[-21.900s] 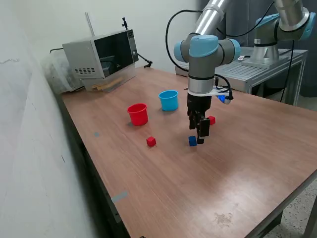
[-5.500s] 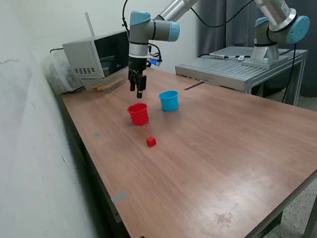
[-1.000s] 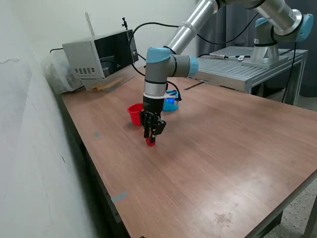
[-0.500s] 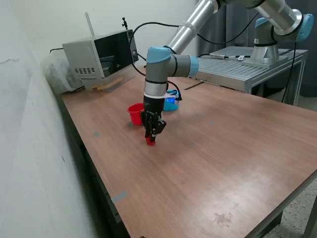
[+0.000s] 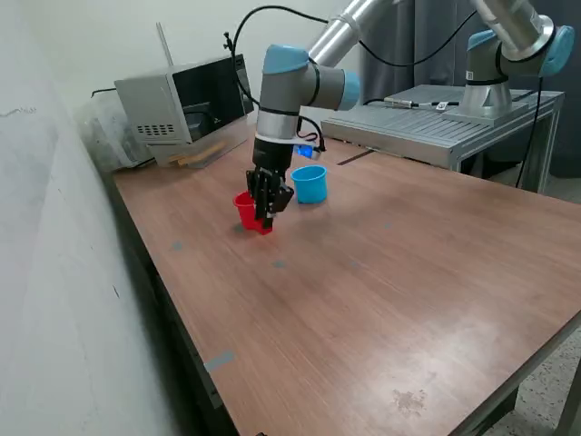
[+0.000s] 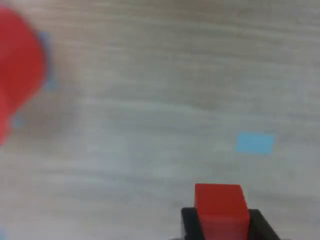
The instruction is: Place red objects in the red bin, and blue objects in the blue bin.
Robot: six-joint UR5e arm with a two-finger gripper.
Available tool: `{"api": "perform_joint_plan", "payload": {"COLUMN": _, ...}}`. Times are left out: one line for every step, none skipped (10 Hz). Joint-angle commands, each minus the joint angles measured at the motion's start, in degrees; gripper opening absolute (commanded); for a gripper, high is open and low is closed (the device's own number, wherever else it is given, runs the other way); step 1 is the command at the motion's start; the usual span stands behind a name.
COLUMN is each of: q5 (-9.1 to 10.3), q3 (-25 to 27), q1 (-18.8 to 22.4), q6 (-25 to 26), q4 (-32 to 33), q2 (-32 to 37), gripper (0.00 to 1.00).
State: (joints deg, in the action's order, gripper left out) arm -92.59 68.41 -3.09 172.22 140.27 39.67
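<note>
The red cube (image 5: 265,227) is no longer sitting on the surface (image 5: 381,300): half a second ago the pincer (image 5: 264,221) was down over it at the spot nearer the camera, and now that spot is showing only bare wood grain while the cube is riding between the fingertips, lifted clear and carried toward the red cup (image 5: 245,208). The wrist view is confirming the hold, with the cube (image 6: 220,207) squeezed between two dark fingers (image 6: 189,226) and the cup (image 6: 17,70) blurring past at the frame's edge, which suggests the arm is moving at this instant. No other cubes, red or blue, are showing anywhere on the surface, so this is looking like the last piece to sort, though what is lying inside the two cups cannot be seen from here. The blue cup (image 5: 310,183) is standing just beyond the red one, toward the exterior view's right. As for pose, the arm is reaching in from the exterior view's upper right, its wrist pointing down at a tilt and the pincer hanging aslant, low, just in front of the red cup and partly overlapping it; whether it is clearing the rim yet cannot be told. Judging by this, the release over the cup is the step coming up.
</note>
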Motion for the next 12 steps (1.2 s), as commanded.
{"api": "perform_joint_plan", "payload": {"q5": -0.22, "q3": 2.25, "q1": -5.23, "q6": -1.62, "q4": -2.10, "q2": 7.60, "gripper": 0.00}}
{"api": "perform_joint_plan", "payload": {"q5": -0.22, "q3": 2.60, "q1": -7.69, "q6": -1.80, "q4": -2.28, "q2": 8.66, "gripper": 0.00}}
{"api": "perform_joint_plan", "payload": {"q5": -0.30, "q3": 2.95, "q1": -10.41, "q6": -2.93, "q4": -2.28, "q2": 9.10, "gripper": 0.00}}
{"api": "perform_joint_plan", "payload": {"q5": -0.31, "q3": 3.48, "q1": -11.83, "q6": -3.11, "q4": -2.28, "q2": 9.19, "gripper": 0.00}}
{"api": "perform_joint_plan", "payload": {"q5": -0.31, "q3": 4.26, "q1": -12.98, "q6": -3.55, "q4": -2.28, "q2": 9.28, "gripper": 0.00}}
{"api": "perform_joint_plan", "payload": {"q5": -0.22, "q3": 4.71, "q1": -13.16, "q6": -3.56, "q4": -2.37, "q2": 9.28, "gripper": 0.00}}
{"api": "perform_joint_plan", "payload": {"q5": -0.13, "q3": 5.32, "q1": -13.17, "q6": -3.90, "q4": -2.46, "q2": 9.54, "gripper": 0.00}}
{"api": "perform_joint_plan", "payload": {"q5": -0.13, "q3": 6.02, "q1": -12.91, "q6": -4.52, "q4": -4.28, "q2": 9.63, "gripper": 0.00}}
{"api": "perform_joint_plan", "payload": {"q5": -0.04, "q3": 7.16, "q1": -12.38, "q6": -4.61, "q4": -4.65, "q2": 9.72, "gripper": 0.00}}
{"api": "perform_joint_plan", "payload": {"q5": 0.05, "q3": 7.87, "q1": -12.20, "q6": -4.61, "q4": -4.74, "q2": 9.98, "gripper": 0.00}}
{"api": "perform_joint_plan", "payload": {"q5": 0.05, "q3": 8.14, "q1": -10.81, "q6": -4.52, "q4": -4.74, "q2": 9.99, "gripper": 0.00}}
{"api": "perform_joint_plan", "payload": {"q5": 0.13, "q3": 8.66, "q1": -10.53, "q6": -4.61, "q4": -4.74, "q2": 10.07, "gripper": 0.00}}
